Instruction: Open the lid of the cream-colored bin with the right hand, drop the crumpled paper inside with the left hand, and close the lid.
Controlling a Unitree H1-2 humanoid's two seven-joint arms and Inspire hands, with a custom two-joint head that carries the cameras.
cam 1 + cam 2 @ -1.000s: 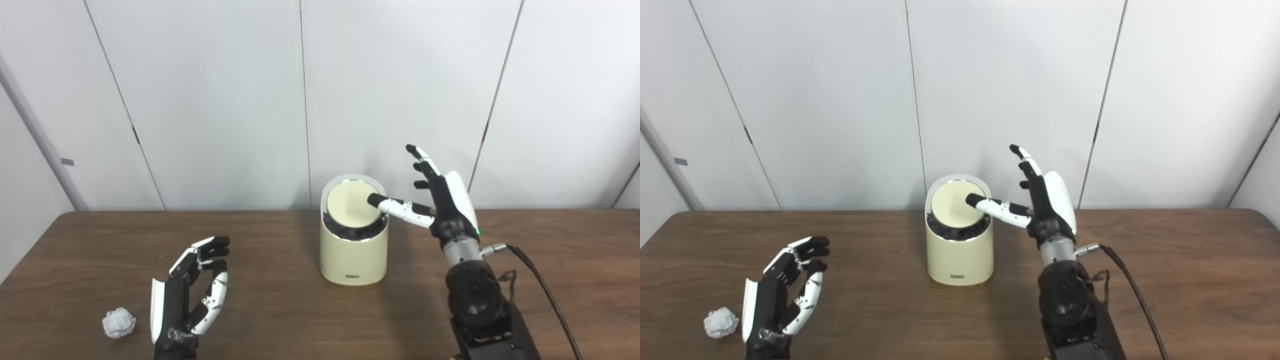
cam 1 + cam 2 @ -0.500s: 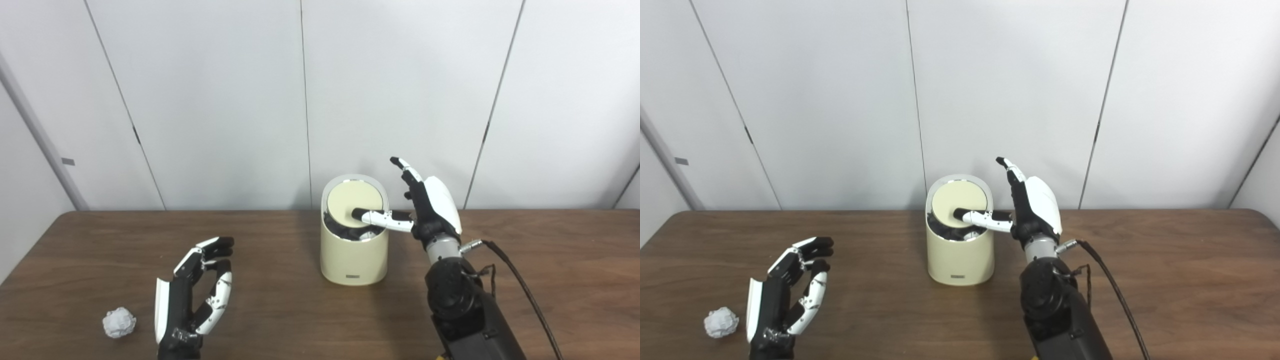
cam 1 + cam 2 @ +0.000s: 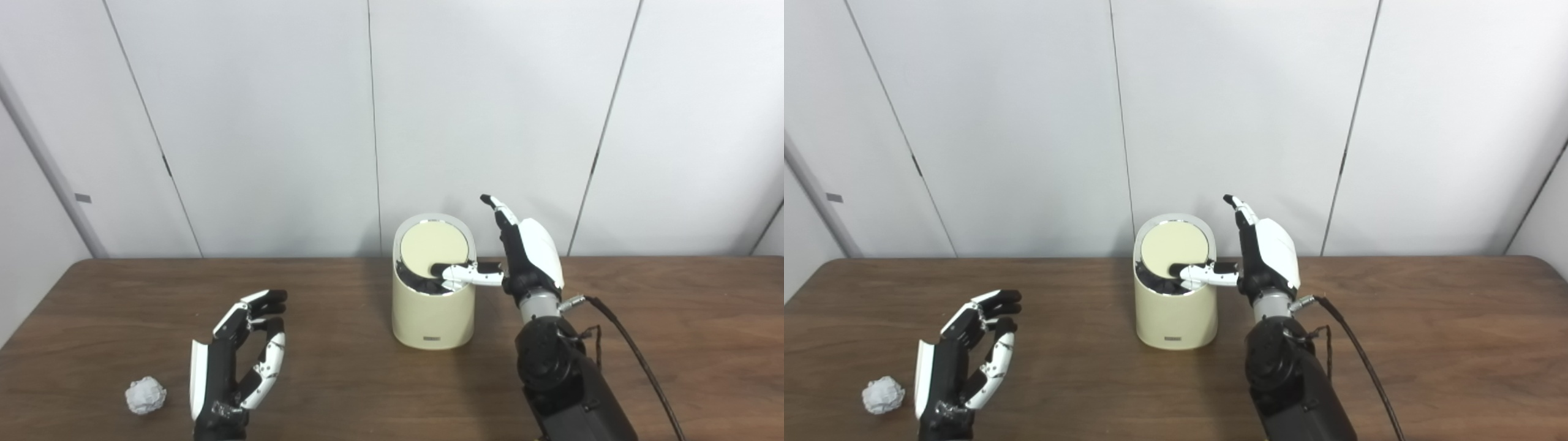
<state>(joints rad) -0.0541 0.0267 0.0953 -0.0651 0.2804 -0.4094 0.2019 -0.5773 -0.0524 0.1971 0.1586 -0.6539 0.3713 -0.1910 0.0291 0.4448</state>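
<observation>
Your right robot hand (image 3: 525,257) stands just right of the cream-colored bin (image 3: 433,306), palm upright, fingers close together and holding nothing. Its thumb (image 3: 460,274) reaches leftward over the rim and presses on the lower front part of the lid (image 3: 433,248). The lid is shut, its face turned toward the camera, with a glossy black strip below it at the front. So the opening you need lies under the shut lid, in the top of the bin.

The crumpled paper (image 3: 146,395) sits on the bench (image 3: 343,367) at the far left, just beside the left robot hand (image 3: 236,361) on its outer side, not touching. This hand is empty, fingers half curled and apart, palm toward the bin, so the paper is behind its back side. It is the nearer hand by far; it must turn or shift left to reach the ball. The paper is round, with no long axis to align to.

Vs. 1 s ago: the right robot hand came lower and closer to the bin, and the thumb slid from the lid's right edge down to its lower front. The lid is still shut. Left robot hand and paper did not move.
</observation>
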